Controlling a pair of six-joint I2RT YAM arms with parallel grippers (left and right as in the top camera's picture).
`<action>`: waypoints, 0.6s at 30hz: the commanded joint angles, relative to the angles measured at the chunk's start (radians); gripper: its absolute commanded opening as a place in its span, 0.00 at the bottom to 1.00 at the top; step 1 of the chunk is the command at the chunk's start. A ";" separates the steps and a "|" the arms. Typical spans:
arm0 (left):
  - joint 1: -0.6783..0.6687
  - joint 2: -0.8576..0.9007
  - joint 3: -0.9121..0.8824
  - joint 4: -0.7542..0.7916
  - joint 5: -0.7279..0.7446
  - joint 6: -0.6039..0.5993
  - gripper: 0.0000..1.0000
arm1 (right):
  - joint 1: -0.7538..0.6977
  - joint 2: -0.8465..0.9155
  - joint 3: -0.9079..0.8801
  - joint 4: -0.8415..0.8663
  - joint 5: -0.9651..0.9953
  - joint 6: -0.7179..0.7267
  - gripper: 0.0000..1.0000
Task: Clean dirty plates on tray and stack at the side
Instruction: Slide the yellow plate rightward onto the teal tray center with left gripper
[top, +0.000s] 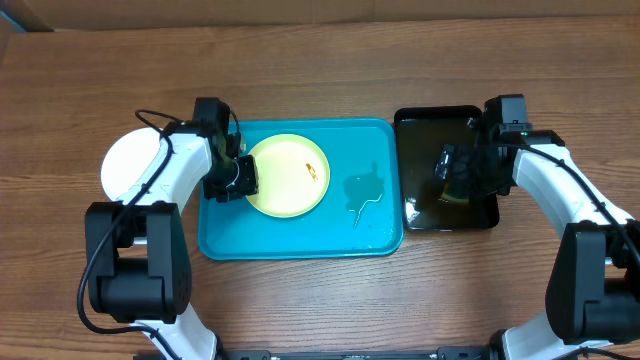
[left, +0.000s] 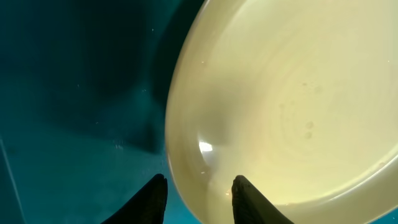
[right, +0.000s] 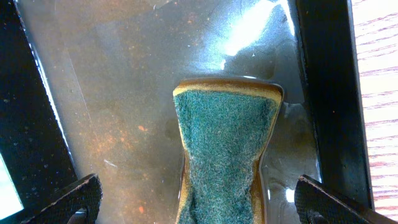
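Overhead view: a yellow-green plate (top: 290, 178) lies on the left half of the turquoise tray (top: 300, 240). The left gripper (top: 246, 178) straddles its left rim, jaws narrowly apart. A white plate (top: 128, 165) sits on the table (top: 320, 60) beside the tray. The right gripper (top: 452, 172) hangs spread wide over a green sponge (right: 224, 149) in the black tray (top: 420, 120).

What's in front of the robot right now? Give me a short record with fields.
tray: turquoise, in the centre, puddle on its right half
plate: yellow-green, on tray's left half, reddish smear near its right edge
white plate: left of tray, off it
black tray: right of the turquoise one, wet
sponge: green scrub face up, lying in black tray
left fingers: apart, straddling the yellow-green plate's rim
right fingers: wide open, either side of sponge, not touching it
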 joint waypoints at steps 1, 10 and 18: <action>-0.020 0.011 0.034 -0.018 -0.039 0.026 0.38 | 0.000 0.003 -0.004 0.006 0.007 0.004 1.00; -0.065 0.011 0.033 -0.024 -0.098 0.006 0.41 | 0.001 0.003 -0.004 0.024 0.003 0.005 1.00; -0.086 0.011 0.023 -0.005 -0.164 -0.079 0.42 | 0.001 0.003 -0.004 -0.005 -0.231 0.006 1.00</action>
